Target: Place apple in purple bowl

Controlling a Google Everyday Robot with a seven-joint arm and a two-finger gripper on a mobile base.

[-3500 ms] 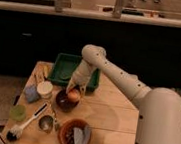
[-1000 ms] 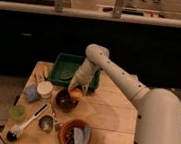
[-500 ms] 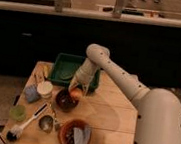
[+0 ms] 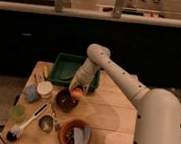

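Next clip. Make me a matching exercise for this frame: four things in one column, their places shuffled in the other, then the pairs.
Things
1. green tray
2. purple bowl
3. reddish-brown bowl
4. end effector

Places
A. near edge of the table, holding a grey-blue thing
B. at the apple, over the purple bowl's far right rim
C. far side of the table, partly behind the arm
D. middle of the table, between the green tray and the reddish-brown bowl

Pairs: 1-C, 2-D, 3-A, 4-B
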